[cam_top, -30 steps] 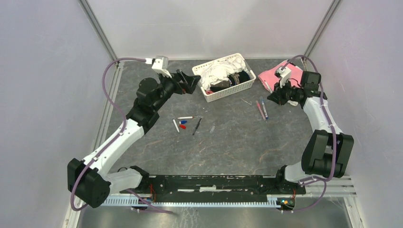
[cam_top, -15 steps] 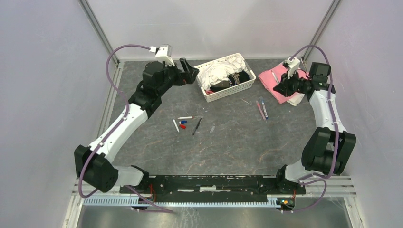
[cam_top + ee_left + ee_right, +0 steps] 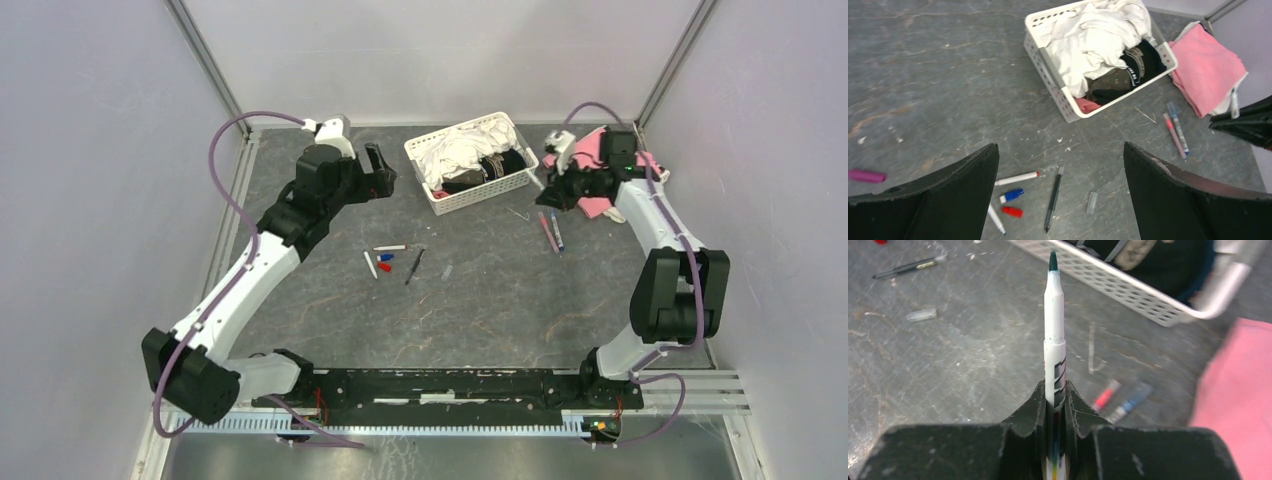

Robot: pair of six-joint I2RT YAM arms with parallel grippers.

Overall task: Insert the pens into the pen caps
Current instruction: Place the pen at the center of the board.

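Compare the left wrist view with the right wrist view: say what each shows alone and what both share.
Only the left wrist view shows the magenta cap, the blue cap, the red-tipped white pen and the left gripper, open. Only the right wrist view shows the right gripper shut on a green-tipped pen. Both show the white basket, the dark pen, the clear cap and the pink cloth.

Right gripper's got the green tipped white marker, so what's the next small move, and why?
Probably carry the marker inward and toward the front: the right gripper clamps the white green-tipped marker with its tip bare, and no cap is held.
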